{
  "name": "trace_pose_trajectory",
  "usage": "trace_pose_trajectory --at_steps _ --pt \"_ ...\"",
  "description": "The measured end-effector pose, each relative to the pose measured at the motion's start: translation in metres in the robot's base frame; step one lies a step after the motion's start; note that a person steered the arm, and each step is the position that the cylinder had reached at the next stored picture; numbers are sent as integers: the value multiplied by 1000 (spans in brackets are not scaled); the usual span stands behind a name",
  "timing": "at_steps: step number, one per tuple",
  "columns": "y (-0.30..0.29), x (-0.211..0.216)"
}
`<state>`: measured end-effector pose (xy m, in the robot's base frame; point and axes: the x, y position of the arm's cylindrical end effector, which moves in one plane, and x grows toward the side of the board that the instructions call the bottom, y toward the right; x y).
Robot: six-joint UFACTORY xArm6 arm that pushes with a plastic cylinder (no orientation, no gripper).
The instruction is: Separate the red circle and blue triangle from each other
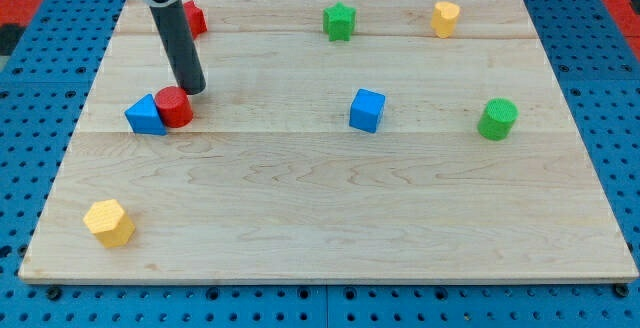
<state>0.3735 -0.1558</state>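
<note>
Red circle and blue triangle touching

My tip sits just above the red circle, which touches the blue triangle; I run a bare rod, no claw.

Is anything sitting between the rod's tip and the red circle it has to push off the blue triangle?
Nothing visible. My tip sits just above-right of the red circle, which touches the blue triangle on its left.

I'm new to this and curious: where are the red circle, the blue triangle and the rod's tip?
red circle (174, 106): camera view, on its top face.
blue triangle (145, 116): camera view, on its front face.
my tip (194, 90): camera view, rod's very end.
</note>
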Motion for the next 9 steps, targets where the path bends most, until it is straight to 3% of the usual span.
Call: trace_pose_trajectory --at_steps 2,3,4,6,8,9 --pt "-109 17" --pt "-95 44" --pt "-40 58" --pt "-32 48" --pt "92 46" --pt "111 60"
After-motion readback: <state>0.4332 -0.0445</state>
